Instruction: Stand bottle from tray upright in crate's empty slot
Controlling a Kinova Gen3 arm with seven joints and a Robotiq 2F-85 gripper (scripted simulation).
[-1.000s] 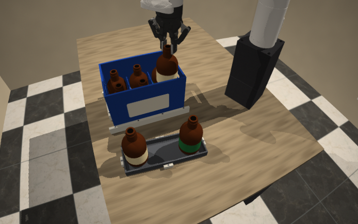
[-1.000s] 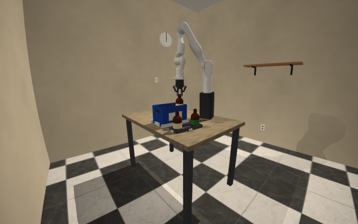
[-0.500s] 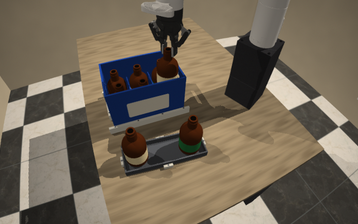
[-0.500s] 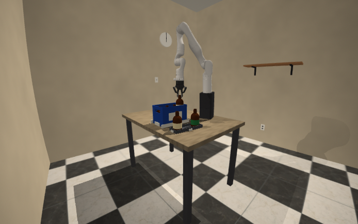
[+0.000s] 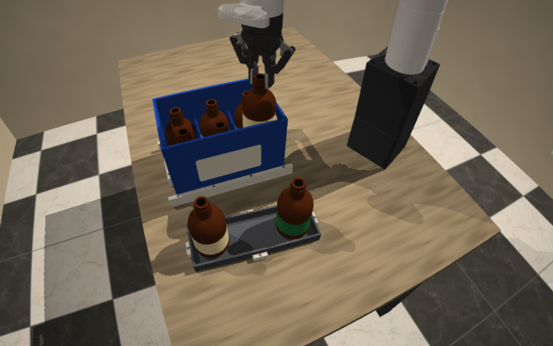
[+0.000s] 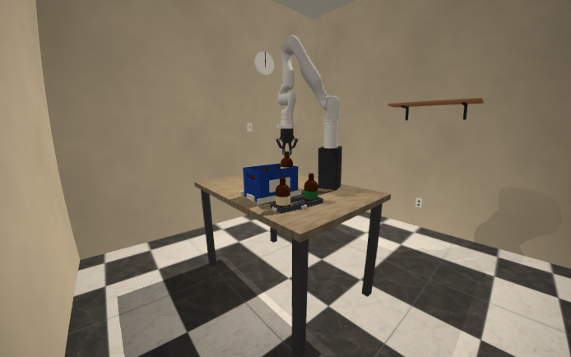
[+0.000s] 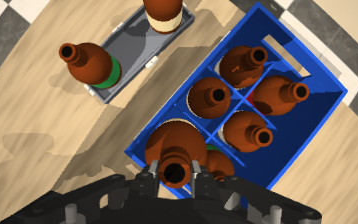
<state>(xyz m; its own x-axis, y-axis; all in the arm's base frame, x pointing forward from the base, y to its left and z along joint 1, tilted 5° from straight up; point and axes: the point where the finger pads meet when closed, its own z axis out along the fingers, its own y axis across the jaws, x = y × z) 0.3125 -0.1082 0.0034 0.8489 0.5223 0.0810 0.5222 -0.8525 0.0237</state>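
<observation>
- Brown glass bottle with a cream label (image 5: 258,103) hangs upright at the front right corner of the blue crate (image 5: 227,148); its lower part is already below the crate rim, its shoulders and neck are above it.
- Whether its base touches the crate floor I cannot tell.
- The gripper (image 5: 261,76) is closed on the neck of this bottle, one finger on each side, as the wrist view shows (image 7: 174,172).
- Inside the crate stand five other brown bottles; the wrist view shows four of them (image 7: 209,96) in the slots further from the gripper and one (image 7: 219,165) just beside the held bottle, partly hidden by it.
- The crate has a pale plate on its front wall and stands on a light base strip (image 5: 231,184).
- In front of the crate lies the dark grey tray (image 5: 266,240), apart from it.
- On the tray stand two bottles: one with a cream label (image 5: 207,227) at the left end and one with a green label (image 5: 295,209) at the right end, the middle between them free.
- All stands on the wooden table (image 5: 399,223), and the black pedestal (image 5: 393,112) of the arm is to the right of the crate.
</observation>
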